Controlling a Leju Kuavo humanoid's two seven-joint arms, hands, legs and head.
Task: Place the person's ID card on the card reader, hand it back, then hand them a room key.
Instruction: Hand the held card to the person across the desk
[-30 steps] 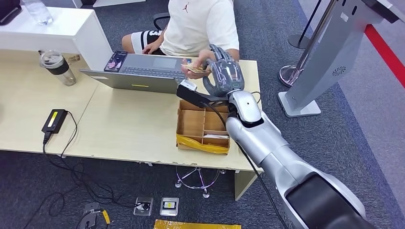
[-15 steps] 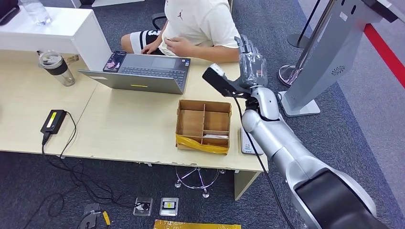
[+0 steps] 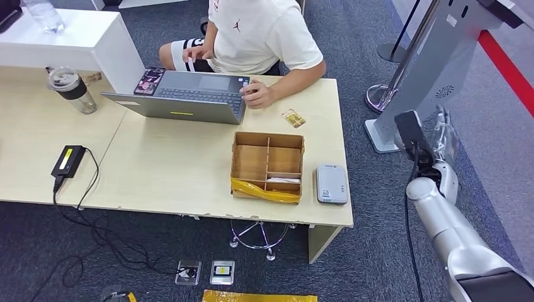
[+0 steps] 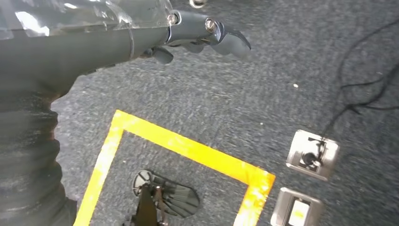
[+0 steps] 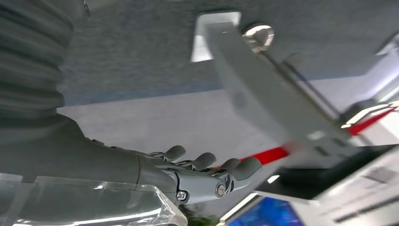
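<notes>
Taking the divided cardboard box [image 3: 267,165] on the table [image 3: 157,163] as landmark: the small gold-toned card [image 3: 293,118], thin and flat, lay just beyond the box, near the person's hand [image 3: 257,95]. The grey card reader [image 3: 331,184] sat just right of the box. The left robot hand [image 4: 202,35] hung over the floor, fingers loosely curled, empty. The right robot hand [image 3: 443,135], empty with fingers barely bent, was well right of the box, off the table. Judged risk: a flat card resists pinching and could slide away.

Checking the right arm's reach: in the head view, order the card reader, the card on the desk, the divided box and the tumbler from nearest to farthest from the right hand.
From the right hand, off the desk's right end:
1. Card reader, right edge
2. Card, by the person's hand
3. Divided box, mid-desk
4. Tumbler, far left

The first two are close.
</notes>
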